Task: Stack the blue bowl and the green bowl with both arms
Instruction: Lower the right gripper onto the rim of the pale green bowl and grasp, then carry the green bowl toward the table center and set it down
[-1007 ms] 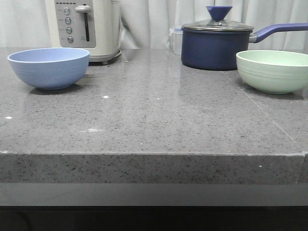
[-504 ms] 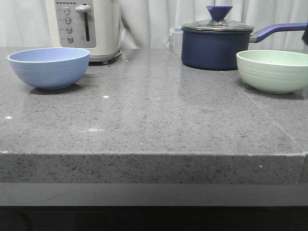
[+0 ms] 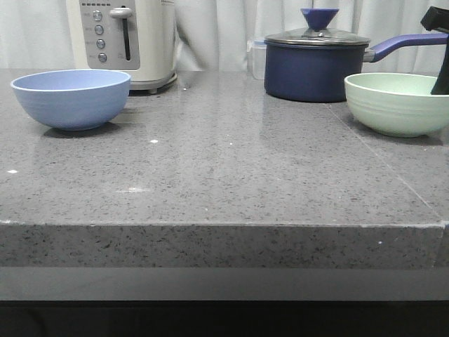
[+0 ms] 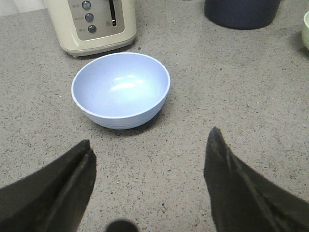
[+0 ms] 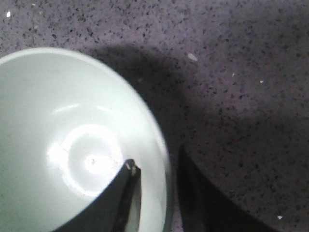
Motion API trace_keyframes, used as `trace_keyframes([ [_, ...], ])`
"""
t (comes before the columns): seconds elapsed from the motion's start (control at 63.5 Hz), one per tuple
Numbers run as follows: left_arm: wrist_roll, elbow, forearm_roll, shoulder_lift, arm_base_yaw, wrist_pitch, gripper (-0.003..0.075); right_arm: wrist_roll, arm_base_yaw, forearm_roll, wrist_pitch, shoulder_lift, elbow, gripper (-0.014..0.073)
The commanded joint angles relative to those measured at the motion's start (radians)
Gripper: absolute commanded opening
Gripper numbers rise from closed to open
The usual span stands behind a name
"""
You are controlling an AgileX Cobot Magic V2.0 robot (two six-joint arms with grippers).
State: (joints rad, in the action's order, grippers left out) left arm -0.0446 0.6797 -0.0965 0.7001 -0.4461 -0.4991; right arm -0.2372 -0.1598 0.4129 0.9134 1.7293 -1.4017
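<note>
The blue bowl [image 3: 71, 98] stands upright and empty at the counter's left. In the left wrist view the blue bowl [image 4: 120, 89] lies ahead of my left gripper [image 4: 150, 137], which hovers open over bare counter and clear of it. This gripper does not show in the front view. At the right stands the green bowl [image 3: 396, 104]. My right gripper [image 3: 441, 70] reaches down at its far right rim. In the right wrist view the right gripper [image 5: 155, 162] straddles the green bowl's [image 5: 63, 145] wall, one finger inside and one outside, open with a gap still showing.
A cream toaster [image 3: 126, 38] stands behind the blue bowl. A dark navy lidded saucepan [image 3: 316, 67] sits behind and left of the green bowl, its handle pointing right. The counter's front edge [image 3: 224, 225] runs across the front view.
My right gripper has come in from the right edge and moved down over the green bowl's rim. Neither bowl has moved.
</note>
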Motion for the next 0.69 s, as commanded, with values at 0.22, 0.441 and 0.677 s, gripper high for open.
trace_keyframes([
  [0.22, -0.001, 0.036, -0.002, 0.001, -0.008, 0.07, 0.0473, -0.016, -0.006, 0.027, 0.023, -0.042, -0.077, -0.0065],
  [0.441, -0.001, 0.036, -0.002, 0.001, -0.008, 0.068, 0.0473, -0.021, 0.065, -0.001, 0.114, -0.058, -0.198, -0.006],
  [0.677, -0.001, 0.036, -0.002, 0.001, -0.008, 0.068, 0.0473, 0.054, 0.321, -0.089, 0.071, -0.047, -0.27, -0.0054],
])
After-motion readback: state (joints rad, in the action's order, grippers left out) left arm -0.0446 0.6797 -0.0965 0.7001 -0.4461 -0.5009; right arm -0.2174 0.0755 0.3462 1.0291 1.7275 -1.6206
